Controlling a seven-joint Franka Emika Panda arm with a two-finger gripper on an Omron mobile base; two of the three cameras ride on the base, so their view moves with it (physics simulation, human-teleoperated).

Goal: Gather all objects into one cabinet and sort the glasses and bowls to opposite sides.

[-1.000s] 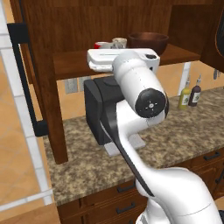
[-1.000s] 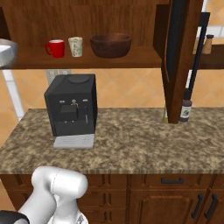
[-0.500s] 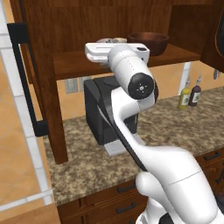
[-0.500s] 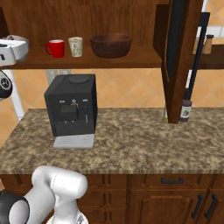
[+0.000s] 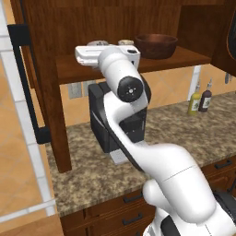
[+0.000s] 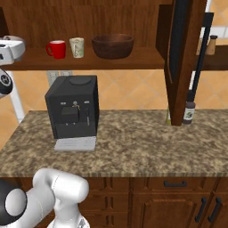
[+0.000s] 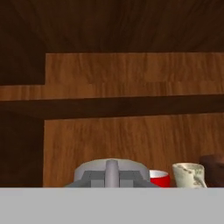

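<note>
Grey mug [image 7: 111, 174] clamped in the closed gripper [image 7: 112, 180], red cup [image 7: 159, 178] just beside

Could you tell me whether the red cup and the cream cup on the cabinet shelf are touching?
Apart. The right base view shows a strip of dark cabinet back between the red cup and the cream cup.

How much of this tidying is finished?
Done: the red cup, cream cup and bowl stand on the cabinet shelf, cups left, bowl right. The grey mug, apparently gripped, hangs at the shelf's left end. Left: set it down beside the cups.
</note>
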